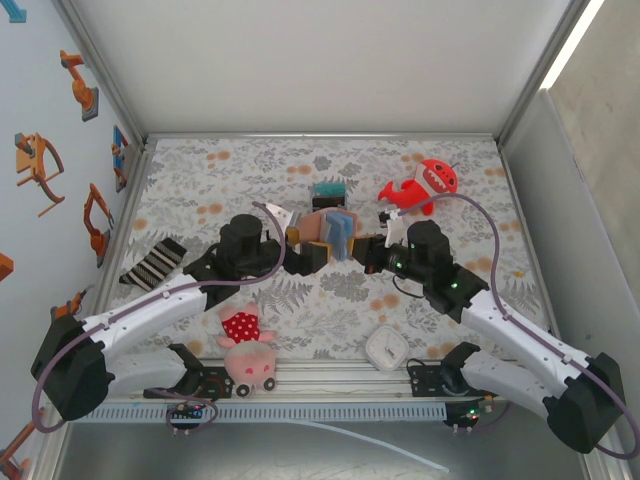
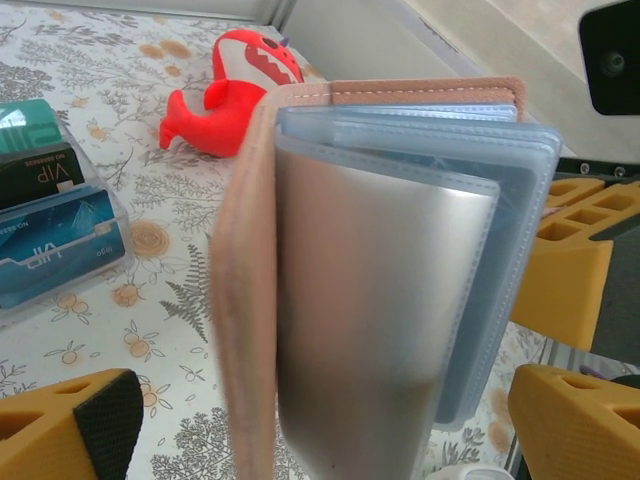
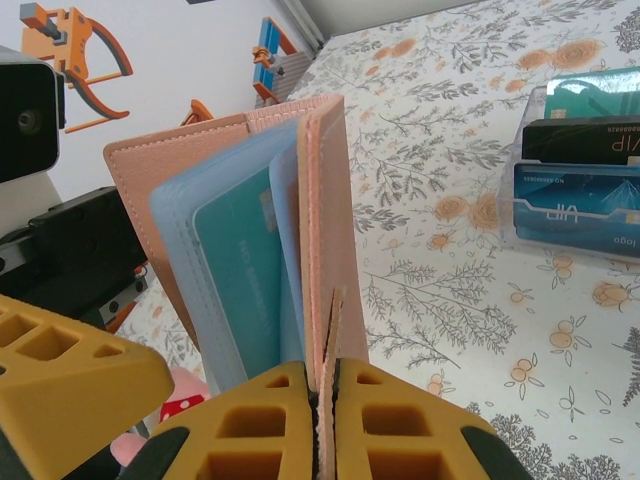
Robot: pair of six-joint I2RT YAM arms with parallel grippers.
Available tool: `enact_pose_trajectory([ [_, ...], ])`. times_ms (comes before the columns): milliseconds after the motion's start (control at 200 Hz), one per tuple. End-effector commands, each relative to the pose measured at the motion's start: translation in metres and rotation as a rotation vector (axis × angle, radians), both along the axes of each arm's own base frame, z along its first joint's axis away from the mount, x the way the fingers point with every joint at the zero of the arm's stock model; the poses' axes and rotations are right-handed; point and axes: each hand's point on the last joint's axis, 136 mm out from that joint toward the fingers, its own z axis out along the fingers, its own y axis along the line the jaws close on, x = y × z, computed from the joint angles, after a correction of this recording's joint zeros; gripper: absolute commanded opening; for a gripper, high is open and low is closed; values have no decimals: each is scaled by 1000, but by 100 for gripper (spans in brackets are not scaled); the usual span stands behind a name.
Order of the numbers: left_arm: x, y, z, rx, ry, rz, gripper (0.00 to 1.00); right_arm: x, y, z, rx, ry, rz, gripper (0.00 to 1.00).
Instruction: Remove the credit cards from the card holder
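- While my right gripper (image 3: 325, 405) pinches the cover edge, the card holder (image 3: 325, 200) is held upright above mid-table.
- Right wrist view: a teal credit card (image 3: 240, 270) in a sleeve. Left wrist view: silvery glare.
- Left gripper (image 2: 320, 410) gapes wide, fingers (image 2: 70, 425) flanking the holder, holding nothing.
- Card box (image 1: 328, 190) sits just behind; shark toy (image 1: 425, 185) is near, to the right.

The tan leather folding card holder (image 2: 245, 300) runs off the lower edge of the left wrist view; its glossy front sleeve (image 2: 380, 320) is blurred, contents indiscernible.
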Motion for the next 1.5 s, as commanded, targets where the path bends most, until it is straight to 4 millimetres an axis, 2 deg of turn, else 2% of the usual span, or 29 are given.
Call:
enact_pose_trajectory([
  [0,-9,-8,6,8,-19,-66,98,4,4,28,40,-60,-2,0],
  [150,-11,-12,1,39,-20,-86,99,5,4,28,36,-56,-7,0],
  [280,-6,-12,-10,101,-22,-57,97,4,5,28,36,-53,-6,0],
  [356,-1,-9,-14,126,-24,-24,100,4,5,28,36,-53,-6,0],
  [686,7,5,-9,130,-61,63,67,4,3,26,29,-55,-14,0],
  [786,7,8,-6,123,-65,75,61,4,3,25,29,-52,-14,0],
  [921,7,10,-5,115,-67,88,58,4,2,25,29,-49,-16,0],
  [1057,8,11,-5,116,-69,94,40,2,2,24,35,-43,-13,0],
  [1397,8,3,-7,107,-60,70,36,-2,8,25,54,-42,23,0],
  [1492,9,2,-8,105,-59,69,28,-3,10,26,57,-43,31,0],
])
